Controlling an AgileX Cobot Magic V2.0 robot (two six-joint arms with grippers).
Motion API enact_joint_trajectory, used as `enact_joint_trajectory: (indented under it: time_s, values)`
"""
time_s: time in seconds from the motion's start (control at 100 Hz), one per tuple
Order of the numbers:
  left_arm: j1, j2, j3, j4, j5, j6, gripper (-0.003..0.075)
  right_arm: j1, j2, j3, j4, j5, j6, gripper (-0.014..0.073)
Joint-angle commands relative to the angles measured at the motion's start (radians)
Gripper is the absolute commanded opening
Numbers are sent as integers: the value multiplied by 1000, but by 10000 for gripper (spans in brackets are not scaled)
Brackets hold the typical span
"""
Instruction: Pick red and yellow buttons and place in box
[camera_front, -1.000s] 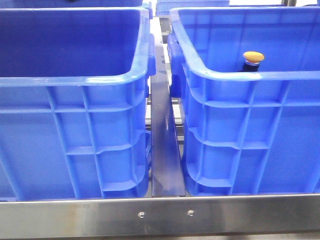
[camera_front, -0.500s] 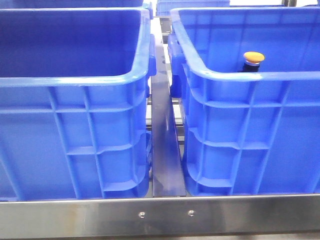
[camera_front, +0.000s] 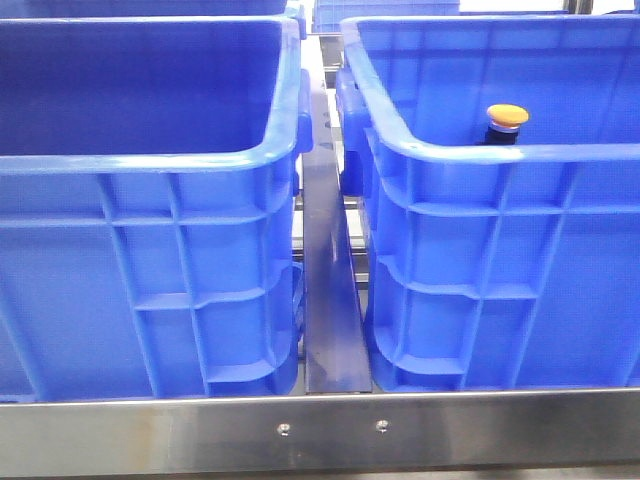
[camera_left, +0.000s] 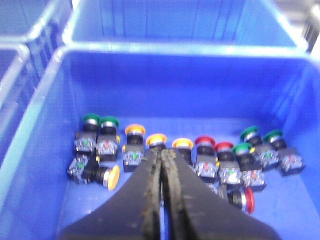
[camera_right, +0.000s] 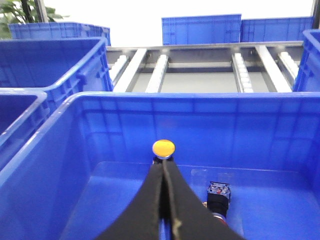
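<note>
In the left wrist view several push buttons lie in a blue crate (camera_left: 175, 80): yellow caps (camera_left: 156, 139), red caps (camera_left: 205, 141) and green caps (camera_left: 91, 119). My left gripper (camera_left: 161, 152) is shut and empty above them. In the right wrist view a yellow button (camera_right: 163, 148) stands upright in another blue crate (camera_right: 200, 120), just beyond my shut, empty right gripper (camera_right: 164, 164). A black-bodied button with a dark red cap (camera_right: 218, 195) lies beside it. The front view shows the yellow button (camera_front: 507, 115) in the right crate (camera_front: 520, 152). Neither gripper shows in the front view.
The left crate (camera_front: 150, 160) and right crate stand side by side with a metal rail (camera_front: 328, 300) between them. A steel frame bar (camera_front: 320, 430) runs along the front. More blue crates (camera_right: 200, 30) and a roller conveyor (camera_right: 240, 70) lie beyond.
</note>
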Motion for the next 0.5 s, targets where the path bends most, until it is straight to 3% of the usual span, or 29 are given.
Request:
enact_joint_trajectory:
  time_s: [0.0,0.49]
  values:
    - [3,-70,23,-13,-108,-11,-20,-7,-67,15,18,-3,-11,-69]
    - [3,-393,238,-14,-202,-11,-20,-7,-374,152,19,13,-12,-69]
